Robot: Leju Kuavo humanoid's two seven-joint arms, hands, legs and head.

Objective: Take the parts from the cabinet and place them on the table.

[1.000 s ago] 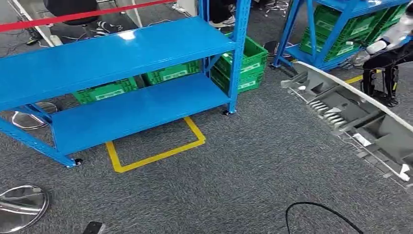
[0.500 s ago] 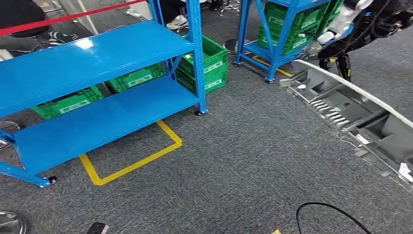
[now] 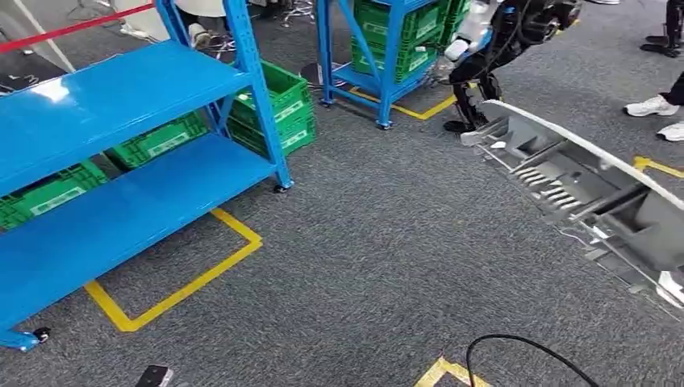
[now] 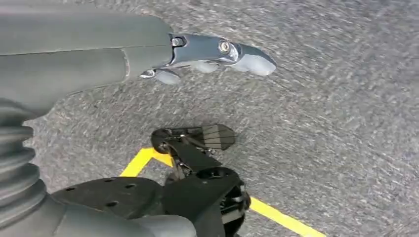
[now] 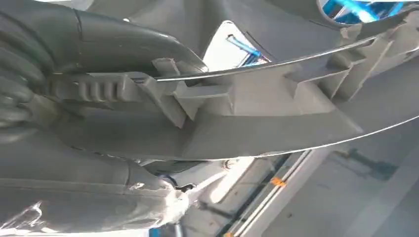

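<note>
Grey carpet floor (image 3: 387, 266), yellow tape outlines | blue steel shelving (image 3: 105, 105) upper left, green crates (image 3: 278, 109) | ribbed grey plastic part (image 3: 581, 201) at right, gripped by right hand (image 5: 89, 98) | left hand (image 4: 148, 54) empty, fingers extended

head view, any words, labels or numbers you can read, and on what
None can be read.
White labels on the green plastic crates under the blue metal shelf rack: too small and blurred.
Labels on the green crates in the far blue rack: blurred too.
The long grey ribbed plastic part bears no text.
</note>
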